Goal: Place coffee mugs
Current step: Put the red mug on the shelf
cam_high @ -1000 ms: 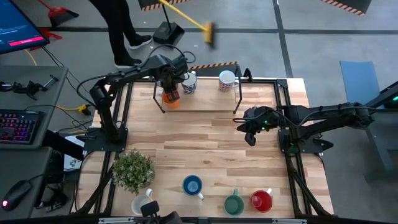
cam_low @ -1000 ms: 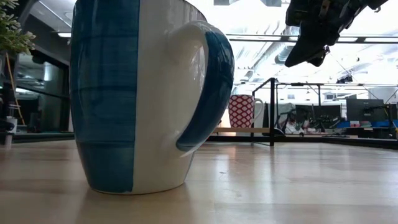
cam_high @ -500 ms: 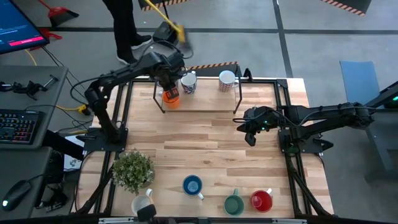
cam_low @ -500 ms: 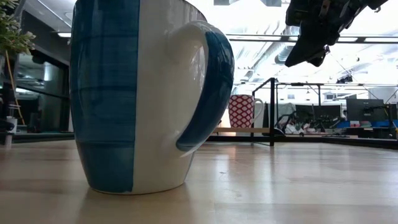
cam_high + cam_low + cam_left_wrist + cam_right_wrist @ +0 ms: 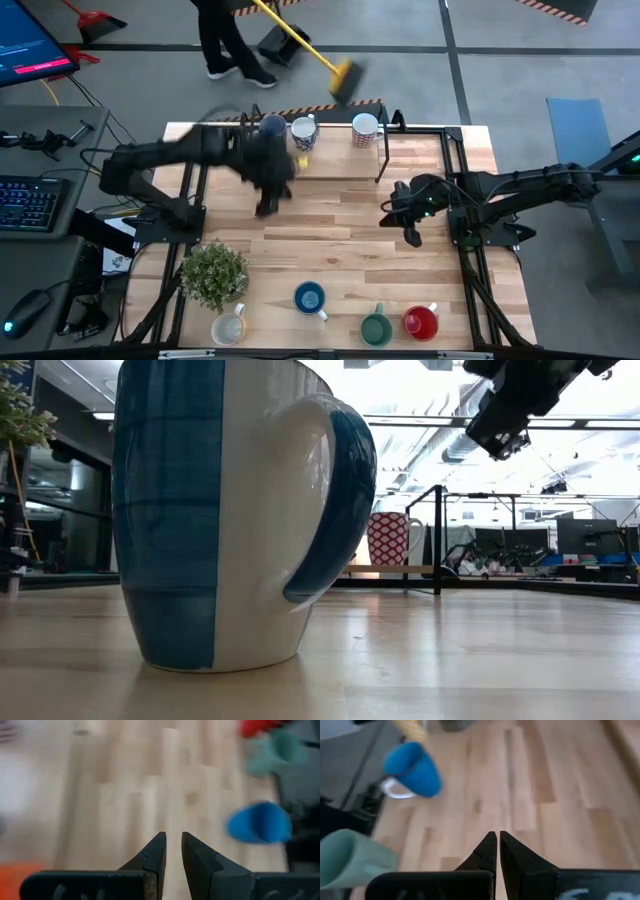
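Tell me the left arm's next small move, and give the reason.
Probably carry the left gripper toward the blue mug, opening wider on the way: its fingers hold nothing, stand only narrowly apart, and point toward that mug. The right gripper hangs shut over the table, on its right side.

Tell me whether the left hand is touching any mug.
Apart. In the left wrist view the left hand has only bare table between its fingers; the blue mug lies well beyond.

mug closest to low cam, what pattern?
Blue and white vertical bands on the mug; low view shows it best.
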Motion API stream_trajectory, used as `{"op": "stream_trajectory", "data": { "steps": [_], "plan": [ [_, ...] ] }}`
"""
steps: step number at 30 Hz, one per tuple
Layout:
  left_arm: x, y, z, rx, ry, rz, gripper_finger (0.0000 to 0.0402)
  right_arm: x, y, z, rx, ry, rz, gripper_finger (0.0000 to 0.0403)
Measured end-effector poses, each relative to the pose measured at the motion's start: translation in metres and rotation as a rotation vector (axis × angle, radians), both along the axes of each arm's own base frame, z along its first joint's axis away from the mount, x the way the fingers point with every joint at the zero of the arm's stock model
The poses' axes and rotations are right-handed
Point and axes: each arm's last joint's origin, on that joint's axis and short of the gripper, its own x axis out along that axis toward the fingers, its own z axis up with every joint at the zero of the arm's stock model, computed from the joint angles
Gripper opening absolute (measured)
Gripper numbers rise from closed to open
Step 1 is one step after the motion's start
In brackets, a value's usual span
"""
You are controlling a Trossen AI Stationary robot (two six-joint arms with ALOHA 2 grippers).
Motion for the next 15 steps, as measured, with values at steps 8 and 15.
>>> {"op": "stream_trajectory", "data": {
  "steps": [8,15],
  "plan": [
    [0.015,-0.094,-0.032,-0.065,-0.15,-0.106,0.0051,-0.003,0.01,-0.003,0.06,0.056,-0.026,0.0002],
    [0.014,-0.121,-0.068,0.021,-0.209,0.017,0.0051,-0.001,0.03,0.006,0.101,-0.024,0.058,0.0002]
  ]
}}
